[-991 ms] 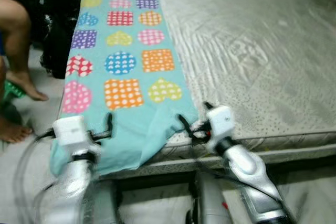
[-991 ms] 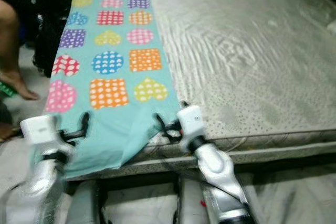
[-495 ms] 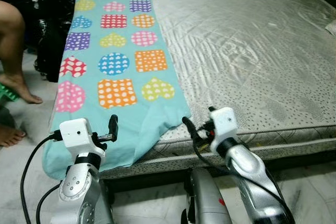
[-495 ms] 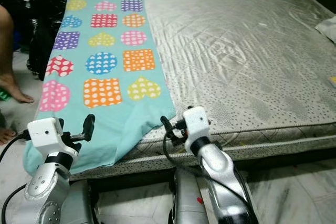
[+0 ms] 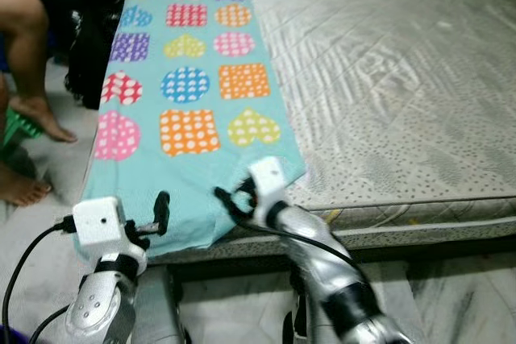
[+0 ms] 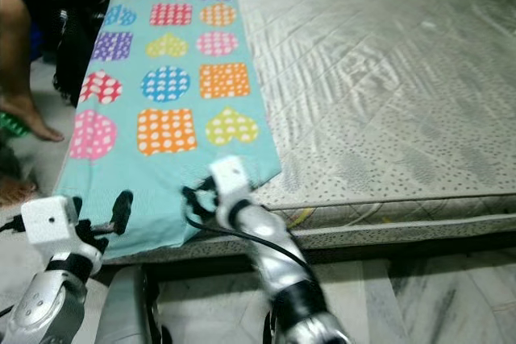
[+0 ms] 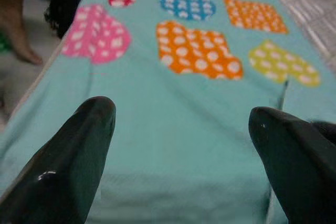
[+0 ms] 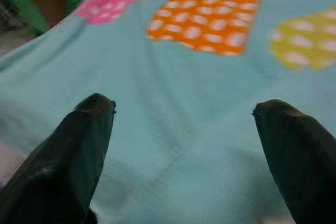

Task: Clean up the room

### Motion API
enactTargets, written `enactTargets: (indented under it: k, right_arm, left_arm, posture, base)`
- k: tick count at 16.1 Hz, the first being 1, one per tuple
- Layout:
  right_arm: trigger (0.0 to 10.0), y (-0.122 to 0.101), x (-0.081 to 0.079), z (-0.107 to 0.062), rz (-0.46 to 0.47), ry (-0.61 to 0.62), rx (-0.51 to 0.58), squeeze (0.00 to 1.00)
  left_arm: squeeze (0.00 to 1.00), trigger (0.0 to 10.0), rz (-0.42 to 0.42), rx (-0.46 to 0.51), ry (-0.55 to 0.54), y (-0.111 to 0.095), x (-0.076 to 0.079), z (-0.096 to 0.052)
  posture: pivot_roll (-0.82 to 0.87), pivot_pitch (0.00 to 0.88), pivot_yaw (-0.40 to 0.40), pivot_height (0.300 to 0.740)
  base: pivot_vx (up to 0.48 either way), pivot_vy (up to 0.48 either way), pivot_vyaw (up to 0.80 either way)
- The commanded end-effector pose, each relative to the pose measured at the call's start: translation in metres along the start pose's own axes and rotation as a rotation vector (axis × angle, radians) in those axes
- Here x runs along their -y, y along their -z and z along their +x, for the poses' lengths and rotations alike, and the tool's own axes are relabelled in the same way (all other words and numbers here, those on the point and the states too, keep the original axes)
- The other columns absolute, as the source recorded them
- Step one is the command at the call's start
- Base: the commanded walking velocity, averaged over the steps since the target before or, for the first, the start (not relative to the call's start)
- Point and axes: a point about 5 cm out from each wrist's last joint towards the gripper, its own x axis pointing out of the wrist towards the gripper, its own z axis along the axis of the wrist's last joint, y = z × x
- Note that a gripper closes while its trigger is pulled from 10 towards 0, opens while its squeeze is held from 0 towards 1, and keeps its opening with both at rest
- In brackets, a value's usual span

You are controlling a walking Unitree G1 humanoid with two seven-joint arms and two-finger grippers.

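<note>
Blanket (image 5: 187, 78) lies along mattress's (image 5: 387, 78) left edge.

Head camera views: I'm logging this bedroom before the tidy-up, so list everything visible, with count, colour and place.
blanket: one, turquoise with coloured dotted hearts, circles and squares, along the mattress's left side, near end hanging over the edge.
mattress: one, pale grey quilted, bare beside the blanket.
dark bundle: one, black, on the floor left of the bed; unclear what it is.
person's legs: two bare feet, far left on the floor.
left claw: open, at the blanket's hanging edge.
right claw: open, over the blanket's near end.
</note>
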Motion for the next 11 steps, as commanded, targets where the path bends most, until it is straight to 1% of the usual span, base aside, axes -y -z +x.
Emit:
enactTargets:
  k: [1, 2, 3, 4, 5, 7, 8, 9, 11]
  right_arm:
    - [10.0, -0.005, -0.013, 0.010, 0.017, -0.020, 0.013, 0.00]
    - [10.0, -0.010, -0.020, 0.015, 0.023, -0.020, 0.027, 0.00]
    - [10.0, -0.015, -0.027, 0.023, 0.017, 0.009, 0.042, 0.00]
    - [10.0, -0.015, -0.029, 0.026, 0.000, 0.032, 0.042, 0.00]
    - [10.0, -0.013, -0.028, 0.029, -0.021, 0.091, 0.027, 0.00]
    - [10.0, -0.007, -0.023, 0.031, -0.044, 0.157, -0.001, 0.00]
    - [10.0, -0.006, -0.020, 0.031, -0.060, 0.176, -0.012, 0.00]
    - [10.0, -0.003, -0.017, 0.031, -0.056, 0.201, -0.031, 0.00]
    - [10.0, -0.002, -0.021, 0.034, -0.066, 0.197, -0.046, 0.00]
  left_arm:
    - [0.00, 10.0, 0.009, 0.009, 0.006, -0.005, 0.002, -0.004]
    - [0.00, 10.0, 0.014, 0.008, 0.007, -0.006, 0.002, -0.005]
    - [0.00, 10.0, 0.024, 0.005, 0.007, -0.008, 0.001, -0.007]
    - [0.00, 10.0, 0.028, 0.002, 0.007, -0.009, 0.001, -0.008]
    - [0.00, 10.0, 0.035, 0.001, 0.006, -0.010, 0.000, -0.009]
    - [0.00, 10.0, 0.049, 0.002, 0.018, -0.013, 0.002, -0.009]
    - [0.00, 10.0, 0.050, 0.004, 0.024, -0.013, 0.003, -0.010]
    - [0.00, 10.0, 0.050, 0.002, 0.028, -0.013, 0.004, -0.010]
    - [0.00, 10.0, 0.045, -0.001, 0.032, -0.013, 0.007, -0.008]
  posture:
    - [0.03, 0.239, -0.042, 0.550]
    - [0.04, 0.242, -0.039, 0.550]
    - [0.05, 0.248, -0.034, 0.550]
    - [0.06, 0.250, -0.034, 0.550]
    - [0.06, 0.249, -0.034, 0.550]
    - [0.06, 0.252, -0.032, 0.550]
    - [0.06, 0.251, -0.033, 0.550]
    - [0.06, 0.249, -0.032, 0.550]
    - [0.06, 0.245, -0.032, 0.550]
  base:
    - [0.000, 0.000, 0.00]
    - [0.000, 0.000, 0.00]
    - [0.000, 0.000, 0.00]
    - [0.000, 0.000, 0.00]
    - [0.000, 0.000, 0.00]
    - [0.000, 0.000, 0.00]
    - [0.000, 0.000, 0.00]
    - [0.000, 0.000, 0.00]
    - [0.000, 0.000, 0.00]
